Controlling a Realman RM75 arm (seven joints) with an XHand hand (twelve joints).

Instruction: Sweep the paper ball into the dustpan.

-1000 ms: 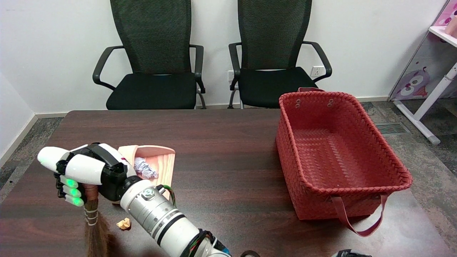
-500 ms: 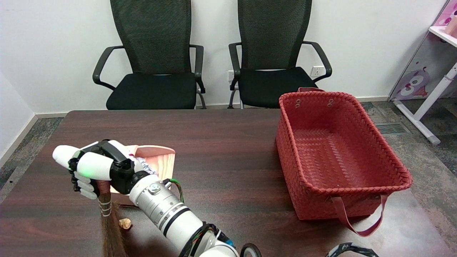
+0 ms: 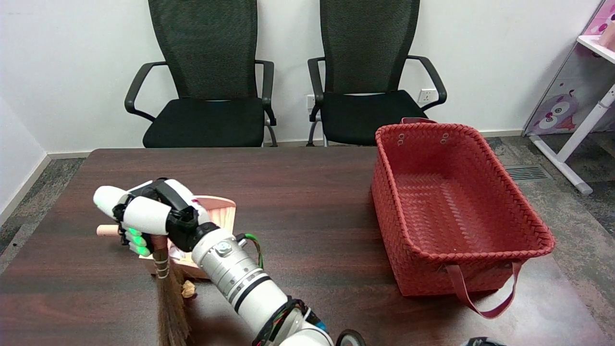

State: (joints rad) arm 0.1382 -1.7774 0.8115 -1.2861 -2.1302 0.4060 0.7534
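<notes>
A: Where is the right hand (image 3: 144,218) at this moment?

B: Over the tabletop (image 3: 307,192) toward its left edge, near the front. Its fingers are wrapped tight around the top of a small broom (image 3: 169,298), whose brown bristles hang down and spread out toward the front edge.

A: And the paper ball (image 3: 188,288)?

B: A small tan crumpled piece lying on the wood just right of the bristles, touching or nearly touching them; I cannot tell which. It sits just in front of the dustpan (image 3: 223,216), outside it.

A: How does the dustpan lie?

B: It is a light wooden pan, flat on the tabletop behind the hand, largely covered by the hand and forearm. Its round handle pokes out to the left of the hand, toward the left edge.

A: Anything else on the table?

B: A red woven basket (image 3: 480,240) stands near the right edge, well apart from the hand, with a strap handle drooping over its front side. Two black chairs (image 3: 206,96) stand behind the far edge
</notes>
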